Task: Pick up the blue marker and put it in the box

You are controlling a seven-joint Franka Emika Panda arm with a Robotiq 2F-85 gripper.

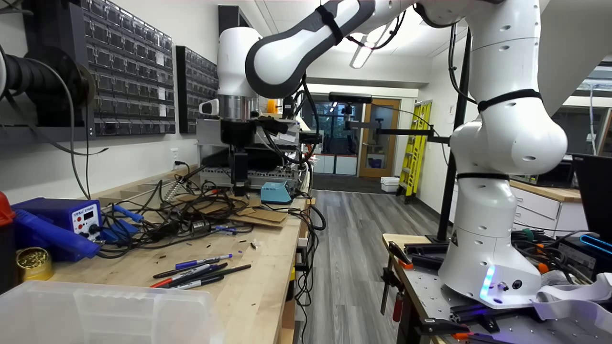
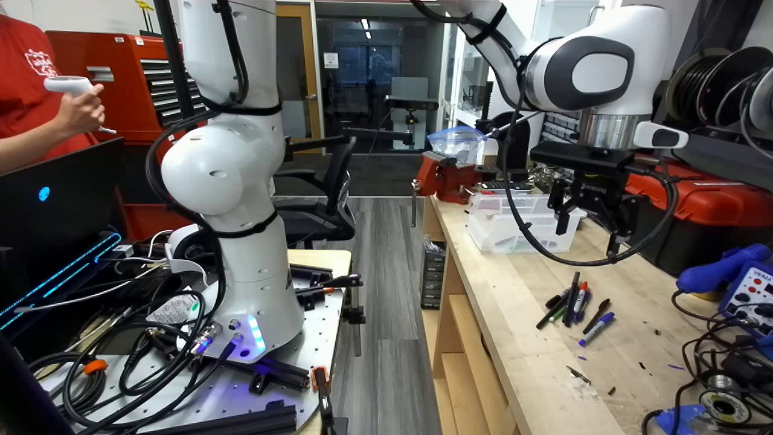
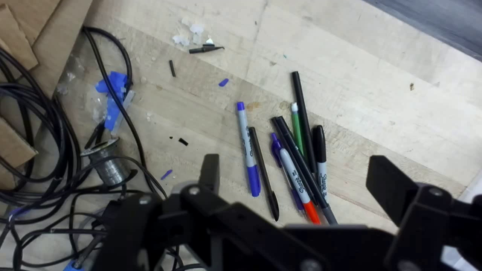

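The blue marker has a grey body and a blue cap. It lies flat on the bench in the wrist view point(image 3: 247, 146) and shows in both exterior views point(image 1: 203, 261) point(image 2: 596, 329). A thin black pen point(image 3: 263, 173) lies close beside it. The box, a translucent whitish bin, stands on the bench in both exterior views point(image 1: 110, 310) point(image 2: 495, 232). My gripper point(image 2: 589, 234) is open and empty, above the bench. In the wrist view the gripper's fingers point(image 3: 295, 171) are wide apart, with the markers lying below and between them. It also shows edge-on in an exterior view point(image 1: 240, 184).
Several other pens and markers lie together, among them a red-capped marker point(image 3: 299, 184) and a black-capped marker point(image 3: 321, 158). Tangled black cables point(image 1: 177, 210) and a solder spool point(image 3: 109, 162) lie nearby. A blue soldering station point(image 1: 71, 220) and a red-lidded toolbox point(image 2: 700, 205) stand on the bench.
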